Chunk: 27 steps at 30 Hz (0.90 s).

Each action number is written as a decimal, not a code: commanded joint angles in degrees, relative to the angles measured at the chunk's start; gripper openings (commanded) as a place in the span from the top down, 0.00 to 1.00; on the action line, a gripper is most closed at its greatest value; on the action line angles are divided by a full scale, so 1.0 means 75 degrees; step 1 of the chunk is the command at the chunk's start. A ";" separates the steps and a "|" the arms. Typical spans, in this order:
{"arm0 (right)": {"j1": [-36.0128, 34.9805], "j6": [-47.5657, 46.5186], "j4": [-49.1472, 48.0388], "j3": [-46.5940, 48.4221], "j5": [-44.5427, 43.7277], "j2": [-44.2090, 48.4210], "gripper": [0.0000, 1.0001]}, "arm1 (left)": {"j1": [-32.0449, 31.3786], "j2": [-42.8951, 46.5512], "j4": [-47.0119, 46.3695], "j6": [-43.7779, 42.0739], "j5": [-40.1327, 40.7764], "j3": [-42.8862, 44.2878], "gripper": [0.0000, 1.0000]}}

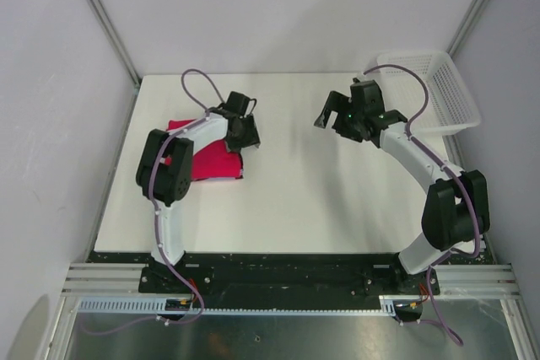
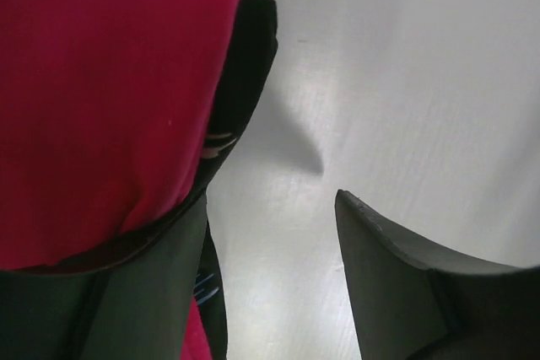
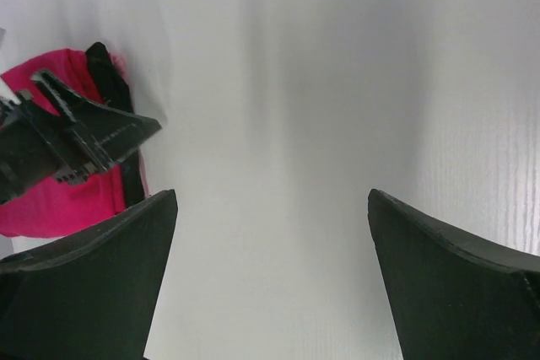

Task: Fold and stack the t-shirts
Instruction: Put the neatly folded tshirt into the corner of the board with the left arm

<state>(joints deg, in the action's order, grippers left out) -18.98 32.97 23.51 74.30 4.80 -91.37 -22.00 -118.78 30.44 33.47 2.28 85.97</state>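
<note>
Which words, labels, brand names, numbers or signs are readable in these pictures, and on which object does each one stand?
No text can be read in any view.
The crimson-pink shirt is plain.
The black shirt shows only at the edge of the pink one, with a few small pale marks, too little to read.
The white basket shows no legible label.

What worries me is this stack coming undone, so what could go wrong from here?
The open left pincer sits right at the edge of the pink shirt; pulling away, it might snag the cloth and drag it. The black shirt underneath pokes out at the side, so a nudge there could unfold the stack.
</note>
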 commanded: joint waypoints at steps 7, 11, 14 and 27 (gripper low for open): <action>-0.0520 0.0007 -0.0376 -0.0350 -0.0125 -0.0073 0.01 | 0.1558 0.1820 -0.0115 0.0755 0.1194 -0.2806 0.31; -0.0657 0.0095 -0.0541 -0.0565 -0.0106 -0.0072 0.01 | 0.2264 0.2664 -0.0242 0.0657 0.1278 -0.3817 0.31; -0.0771 0.0141 -0.0622 -0.0687 -0.0110 -0.0089 0.01 | 0.2712 0.3038 -0.0284 0.0533 0.1137 -0.4244 0.31; -0.1006 0.0177 -0.0552 -0.1005 -0.0260 0.0192 0.01 | 0.2874 0.1955 -0.0370 -0.0474 0.0250 -0.2805 0.32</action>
<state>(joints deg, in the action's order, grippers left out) -26.24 34.09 20.60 67.18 4.62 -91.81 -0.93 -100.31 29.34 32.91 5.19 61.17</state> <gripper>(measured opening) 0.993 0.681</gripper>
